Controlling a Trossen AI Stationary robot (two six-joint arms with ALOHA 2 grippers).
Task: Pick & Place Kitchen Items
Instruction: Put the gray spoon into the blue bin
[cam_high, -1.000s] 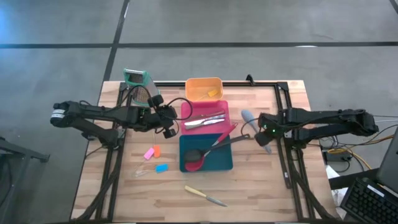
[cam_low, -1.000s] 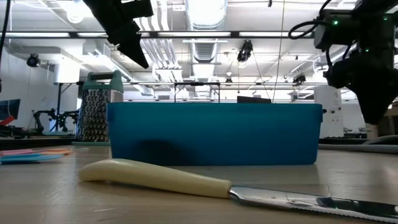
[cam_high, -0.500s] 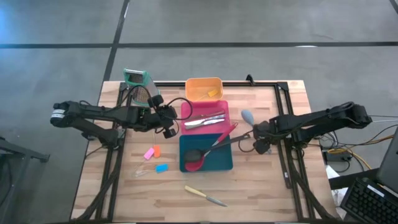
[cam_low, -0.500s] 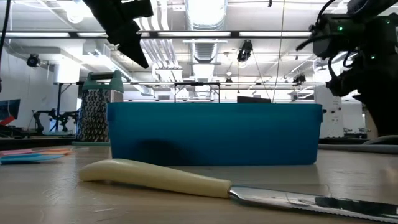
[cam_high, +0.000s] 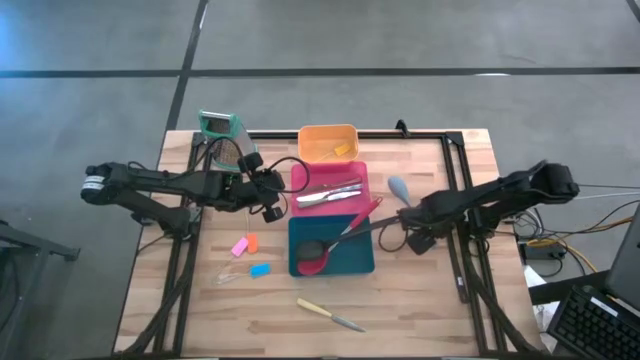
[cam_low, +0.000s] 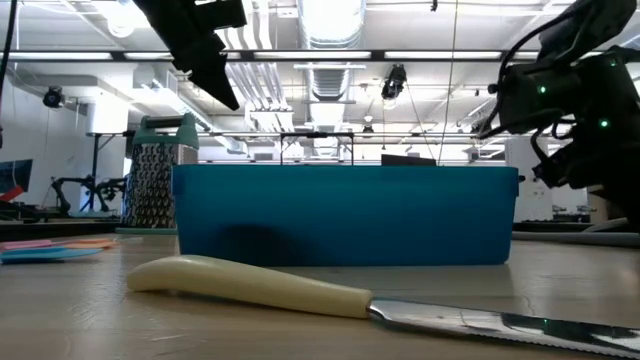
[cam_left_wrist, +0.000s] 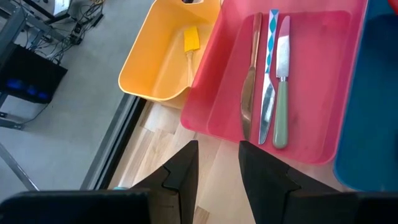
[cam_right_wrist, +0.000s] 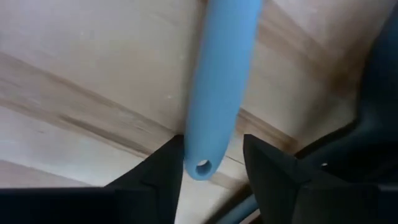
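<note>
The table (cam_high: 440, 300) is light wood with visible grain and a matt finish; in the right wrist view darker streaks run through its planks. The yellow tray (cam_left_wrist: 149, 68), pink tray (cam_left_wrist: 323, 93) and teal tray (cam_low: 345, 215) look like smooth plastic with a soft sheen. In the pink tray lie three pieces of cutlery (cam_left_wrist: 267, 81) with shiny metal blades; one has a matt green handle. The knife (cam_low: 330, 295) on the table has a glossy cream handle and a bright, reflective metal blade. The blue handle (cam_right_wrist: 221, 87) looks smooth and matt, like silicone. The grater (cam_low: 155, 180) is perforated metal with a green plastic top.
</note>
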